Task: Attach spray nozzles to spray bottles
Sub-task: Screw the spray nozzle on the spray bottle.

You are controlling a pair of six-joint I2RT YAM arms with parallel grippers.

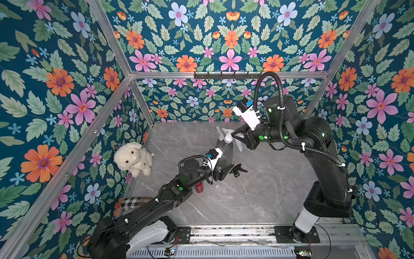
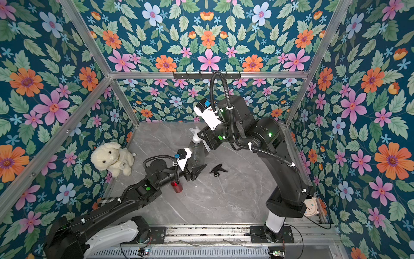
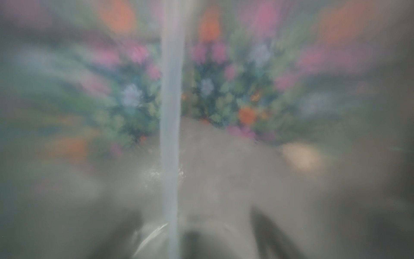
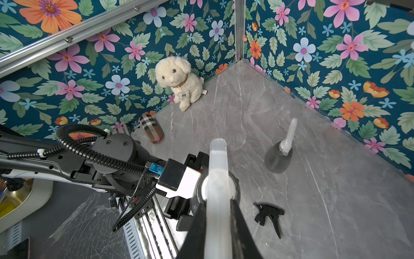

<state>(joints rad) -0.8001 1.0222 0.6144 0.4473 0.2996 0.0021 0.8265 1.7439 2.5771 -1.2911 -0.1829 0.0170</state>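
The whitish nozzle [image 4: 217, 175] sits on the neck of a smoky-grey bottle [image 1: 226, 152], which is held up off the marble table [image 1: 257, 197]. The right pincer [image 4: 217, 204] comes in from above and is closed on this nozzle, with one dark finger on each side of its body. The left pincer [image 1: 224, 170] is clamped low on the same bottle, its jaws about three-quarters spread around the body. The left wrist view looks straight through the bottle wall, so all that reads clearly there is the pale dip tube [image 3: 171, 134] running down inside.

Past the right pincer's tips, apart from the held bottle, a second grey bottle [image 4: 276, 160] stands with its own whitish nozzle [image 4: 289, 136] on top. The black nozzle [image 1: 239, 170] lies loose on its side on the table, just beyond the left pincer's fingertips. Behind the left pincer, against its wrist, stands the red bottle [image 2: 177, 187], and the arm hides its top. Further behind that arm, by the wall, are a cream plush dog [image 4: 177, 80] and a plaid case [image 4: 152, 131].

In all there are three nozzles, two whitish and one black, and three bottles, two grey and one red. There is one dog and one case.
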